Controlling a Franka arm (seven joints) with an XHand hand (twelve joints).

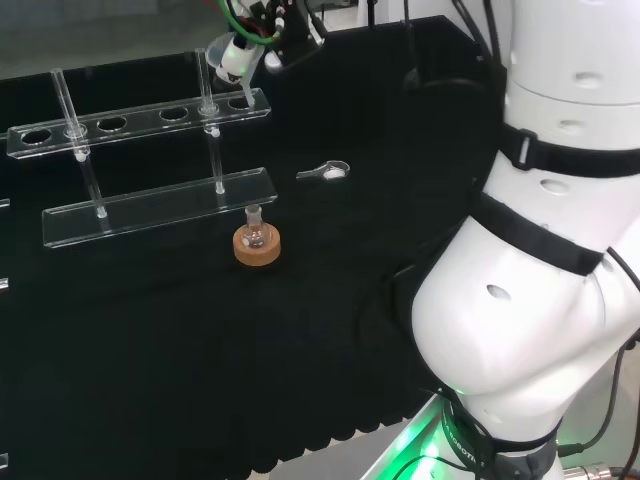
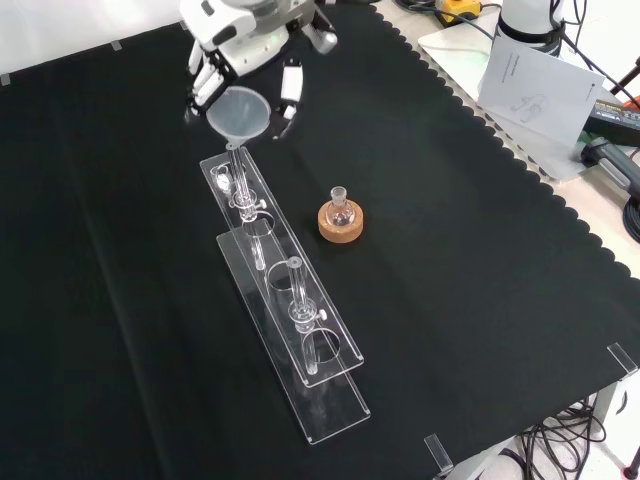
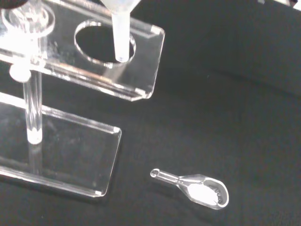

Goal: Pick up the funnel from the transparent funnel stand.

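A clear funnel (image 2: 238, 112) hangs over the far end of the transparent funnel stand (image 2: 285, 300), and my hand (image 2: 248, 30) is shut on its cone from above, with fingers (image 2: 291, 88) on both sides. In the wrist view the funnel's stem (image 3: 120, 33) points down at the end hole (image 3: 96, 43) of the stand's top plate (image 3: 141, 70), its tip about level with the rim. The head view shows the hand (image 1: 285, 40) and funnel (image 1: 224, 54) at the top, above the stand's right end (image 1: 245, 100).
A small flask on a cork ring (image 2: 340, 221) stands just right of the stand in the front view. A glass spoon with white powder (image 3: 200, 187) lies on the cloth near the stand's base (image 1: 160, 206). Papers and cables (image 2: 540, 80) lie beyond the cloth's scalloped edge.
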